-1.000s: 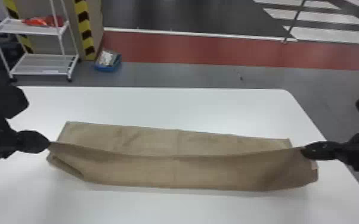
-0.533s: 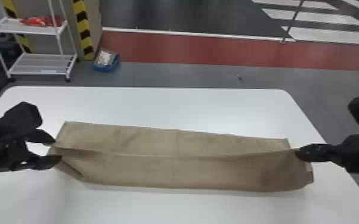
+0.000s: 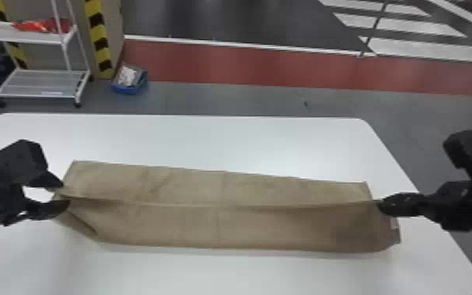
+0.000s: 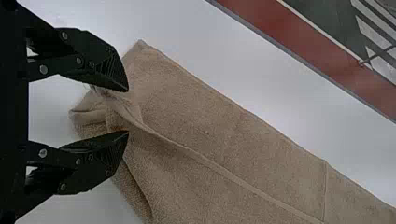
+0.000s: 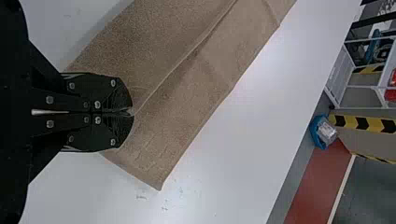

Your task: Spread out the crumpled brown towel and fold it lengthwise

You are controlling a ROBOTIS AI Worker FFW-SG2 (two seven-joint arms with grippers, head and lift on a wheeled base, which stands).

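Since the earlier frames, the jaws of the left gripper (image 3: pixel 66 195) have been parted from a closed state, and the right gripper (image 3: pixel 380 204) has been lowered slightly, the right end of the brown towel (image 3: pixel 266 227) staying in place on the table. The towel is found on the white table (image 3: pixel 227 145), laid out as a long strip between the two grippers. Its long axis is directed from left to right, the right end being set a little nearer than the left. Along that axis a raised ridge is noted, running from one gripper to the other; a flatter band is seen on the far side and a sloping band on the near side. At the left end, a loose fold is observed beneath the ridge. A crease is recorded across the middle. The left jaws are held spread, with the ridge's left end lying between them. The right jaws are pressed together, and the ridge's right end is pinched in them. A small pale label (image 3: pixel 394 223) is sighted near the right end. Beyond the table, a white rack (image 3: pixel 43 39) is located at far left, a red item (image 3: pixel 31 26) being borne on its upper shelf; a blue bin (image 3: pixel 129 89) is placed on the floor to its right.
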